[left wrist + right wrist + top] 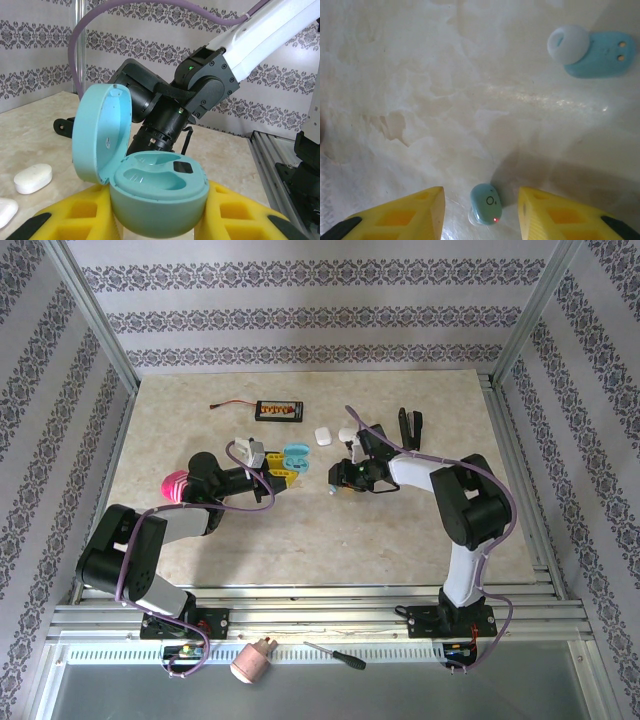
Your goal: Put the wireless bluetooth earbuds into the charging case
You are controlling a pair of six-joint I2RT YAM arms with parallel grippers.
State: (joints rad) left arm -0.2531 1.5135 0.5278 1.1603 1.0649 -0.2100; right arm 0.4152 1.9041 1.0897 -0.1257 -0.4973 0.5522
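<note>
Pale marbled table [420, 100] carries a tiny blue earbud [486, 204] at bottom centre, untouched between the spread fingers of the right gripper [481, 202], seemingly lined up for pickup. A second earbud [592, 52] lies upper right. The left gripper [157, 222] pinches the blue charging case [155, 180], lid open, likely presenting it for loading.

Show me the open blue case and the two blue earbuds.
Blue case [160, 210]: left wrist view, front of its lower shell.
Near earbud [487, 202]: right wrist view, its glossy back.
Far earbud [597, 64]: right wrist view, its blue body.
</note>
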